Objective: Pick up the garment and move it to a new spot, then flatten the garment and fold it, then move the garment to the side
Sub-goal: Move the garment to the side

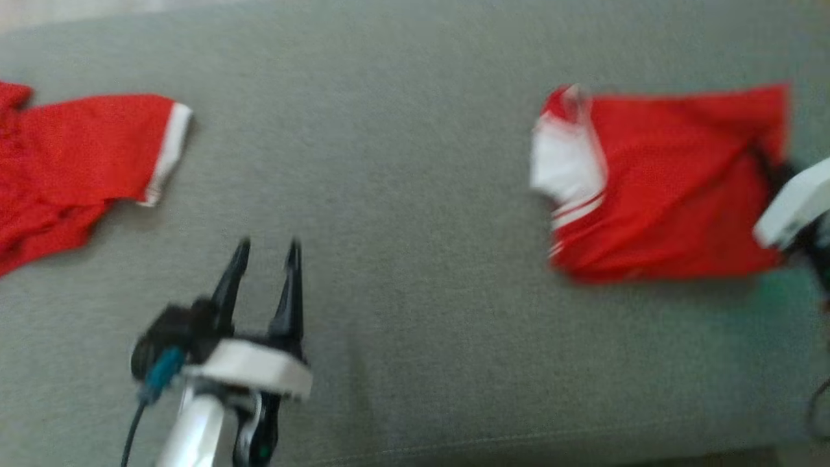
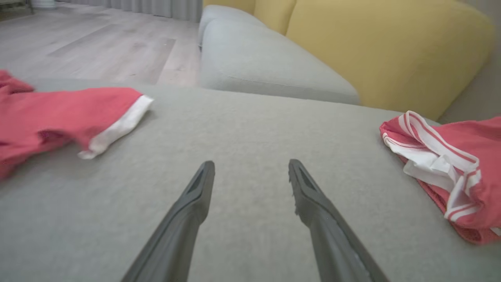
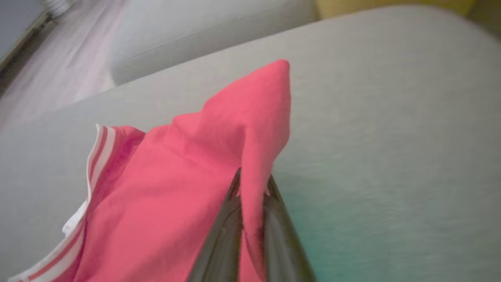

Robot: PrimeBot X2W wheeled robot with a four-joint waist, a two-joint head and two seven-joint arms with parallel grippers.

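Nearly closed, right pincer [image 3: 253,177] pinches garment [image 3: 176,184]

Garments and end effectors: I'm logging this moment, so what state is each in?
right garment: folded over, one edge pinched and raised.
left garment: rumpled, lying loose on the cushion.
left end effector: open, holding nothing.
right end effector: shut on the right garment.

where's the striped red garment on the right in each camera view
Head view: striped garment at right, mid-height.
Left wrist view: striped garment at the right edge.
Right wrist view: striped garment lower left to centre, pinched by the right gripper.
Shared landmark: the grey cushion under it.
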